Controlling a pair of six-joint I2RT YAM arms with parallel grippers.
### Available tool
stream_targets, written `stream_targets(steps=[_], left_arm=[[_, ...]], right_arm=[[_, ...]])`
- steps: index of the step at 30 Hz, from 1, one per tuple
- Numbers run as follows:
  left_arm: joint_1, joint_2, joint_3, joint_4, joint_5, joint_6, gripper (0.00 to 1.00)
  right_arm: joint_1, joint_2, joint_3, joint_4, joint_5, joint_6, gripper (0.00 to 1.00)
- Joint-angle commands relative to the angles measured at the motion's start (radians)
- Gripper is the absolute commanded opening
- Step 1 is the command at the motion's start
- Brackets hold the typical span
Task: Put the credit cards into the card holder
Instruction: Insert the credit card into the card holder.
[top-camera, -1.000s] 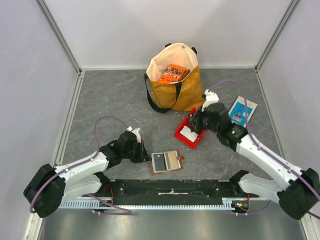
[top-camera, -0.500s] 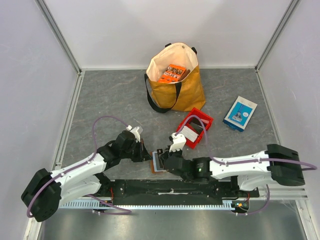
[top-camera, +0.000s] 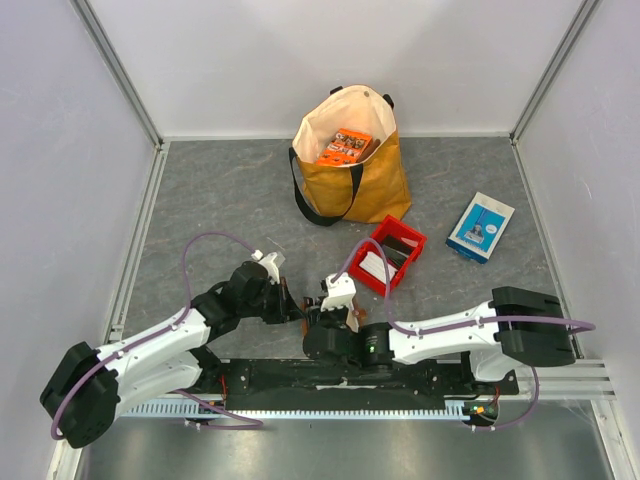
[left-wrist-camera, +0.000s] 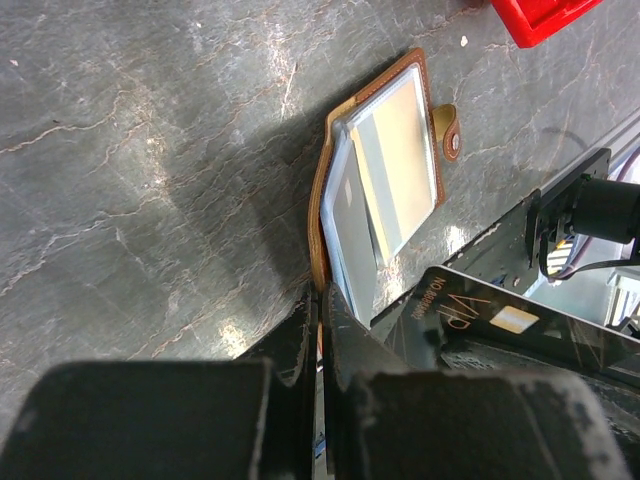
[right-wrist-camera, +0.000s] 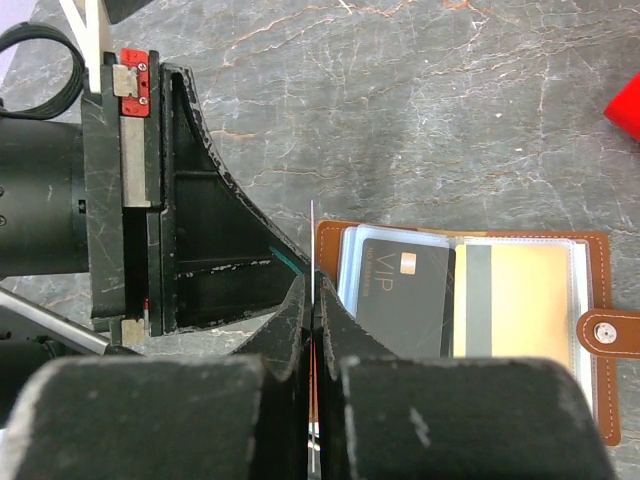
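Two closed grippers meet at the card holder (left-wrist-camera: 385, 170), which lies open on the table near the middle of its near edge. The left gripper (left-wrist-camera: 320, 300) has its jaws shut, tips touching the holder's left leather edge. A dark VIP card (right-wrist-camera: 400, 290) and a gold card (right-wrist-camera: 520, 300) sit in the pockets. Just beside, the right gripper (right-wrist-camera: 312, 300) pinches a thin credit card (right-wrist-camera: 312, 225) edge-on at that same edge. Further right stand a red bin (top-camera: 412, 238) holding white cards (top-camera: 372, 266) and a blue-and-white box (top-camera: 480, 227) near the right edge.
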Motion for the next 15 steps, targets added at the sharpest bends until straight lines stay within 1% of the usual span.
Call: stream_targets(steps=[1,15], left_arm=[[0.0,-0.018,0.008,0.014,0.008,-0.02,0.02],[0.0,-0.019,0.005,0.017,0.006,-0.022,0.02]], right_arm=[[0.01,0.023,0.048,-0.042,0.084,0.026,0.0],[0.01,0.067,0.057,-0.065,0.065,0.03,0.0]])
